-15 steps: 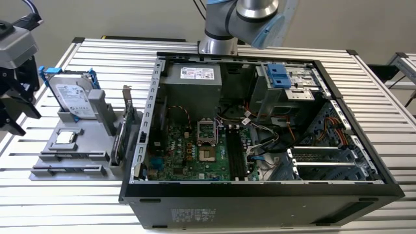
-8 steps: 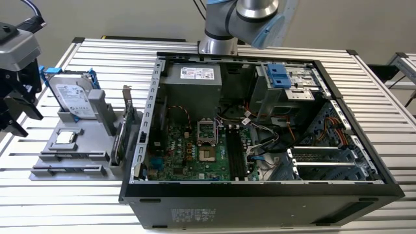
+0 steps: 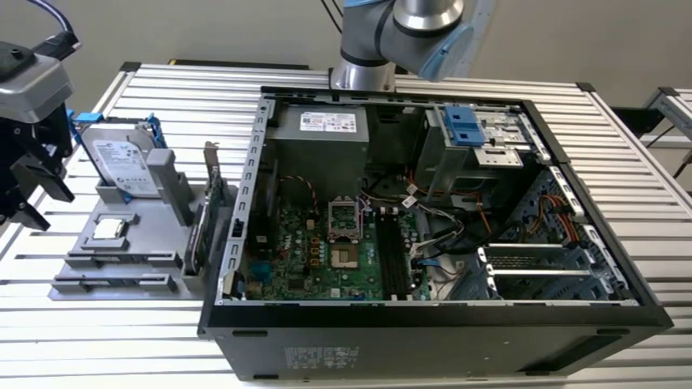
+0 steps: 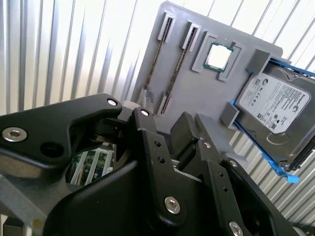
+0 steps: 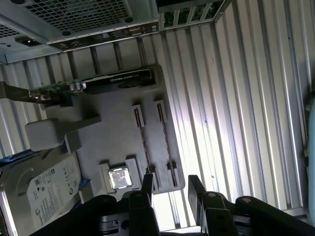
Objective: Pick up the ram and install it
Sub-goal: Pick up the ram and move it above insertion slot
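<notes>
The hand [image 5: 170, 180] hangs near the ram [image 5: 145, 147], fingers [image 5: 196, 191] spread, holding nothing.

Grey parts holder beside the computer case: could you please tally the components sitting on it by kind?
Hard drive: 1
Processor chip: 1
Ram sticks: 2
Graphics card: 1
Total: 5
</notes>
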You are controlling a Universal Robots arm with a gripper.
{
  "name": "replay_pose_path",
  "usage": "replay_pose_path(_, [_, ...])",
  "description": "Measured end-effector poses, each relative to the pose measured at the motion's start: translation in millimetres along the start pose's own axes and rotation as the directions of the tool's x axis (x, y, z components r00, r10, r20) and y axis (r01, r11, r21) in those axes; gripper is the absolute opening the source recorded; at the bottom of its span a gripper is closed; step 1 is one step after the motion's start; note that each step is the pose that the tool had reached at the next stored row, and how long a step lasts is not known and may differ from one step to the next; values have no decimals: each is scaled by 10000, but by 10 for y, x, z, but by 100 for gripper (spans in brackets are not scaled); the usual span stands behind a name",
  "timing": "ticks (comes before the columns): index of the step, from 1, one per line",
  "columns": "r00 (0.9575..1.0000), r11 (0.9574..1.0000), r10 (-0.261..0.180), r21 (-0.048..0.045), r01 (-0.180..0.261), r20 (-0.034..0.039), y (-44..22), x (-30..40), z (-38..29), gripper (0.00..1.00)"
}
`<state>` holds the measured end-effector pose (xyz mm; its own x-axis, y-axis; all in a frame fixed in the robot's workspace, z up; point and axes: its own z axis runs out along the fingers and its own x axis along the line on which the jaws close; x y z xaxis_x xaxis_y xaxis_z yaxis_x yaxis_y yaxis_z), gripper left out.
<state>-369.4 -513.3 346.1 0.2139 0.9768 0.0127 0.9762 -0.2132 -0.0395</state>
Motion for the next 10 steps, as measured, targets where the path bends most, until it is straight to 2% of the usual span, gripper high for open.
replay_pose_path(10, [10000, 10000, -7, 0, 7, 4, 2, 0, 22, 100])
